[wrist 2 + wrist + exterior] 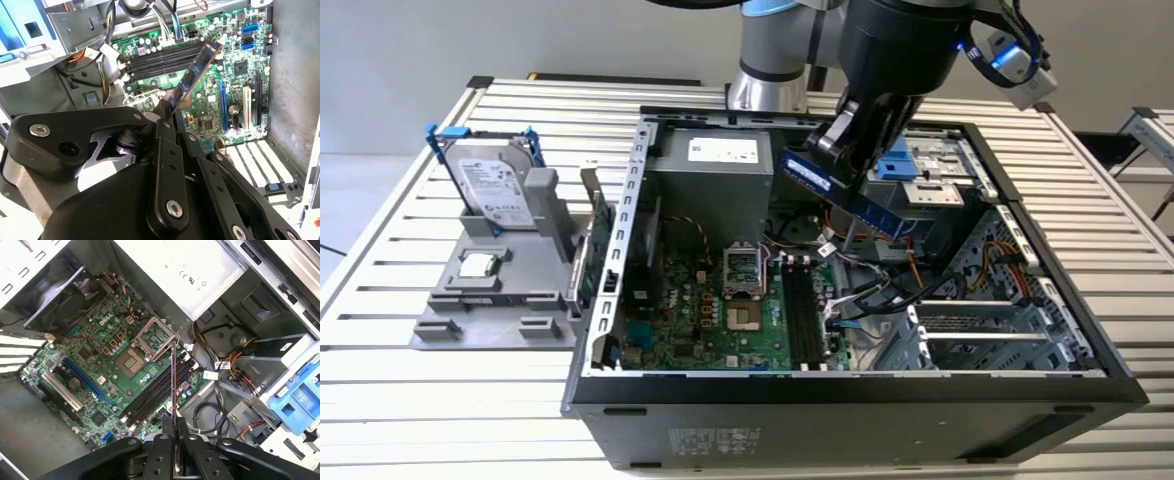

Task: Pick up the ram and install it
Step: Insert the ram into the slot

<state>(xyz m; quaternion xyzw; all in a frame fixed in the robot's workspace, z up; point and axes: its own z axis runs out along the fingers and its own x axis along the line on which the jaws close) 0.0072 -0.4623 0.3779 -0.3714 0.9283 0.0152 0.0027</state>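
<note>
Exterior view — slatted table (440, 400) (pale) bears case (854, 425); tool (845, 158) grips ram (870, 210).

There's the arm (771, 70), silver-grey with a blue ring, a bulky black wrist housing (897, 45), and the black pincer (169, 107), flat links dotted with silver screws.

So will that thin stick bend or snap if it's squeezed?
Probably stiff: the ram juts straight from the gripper, no droop. Likely light, since it looks very thin edge-on. Possibly fragile: a bare board held near its middle.
</note>
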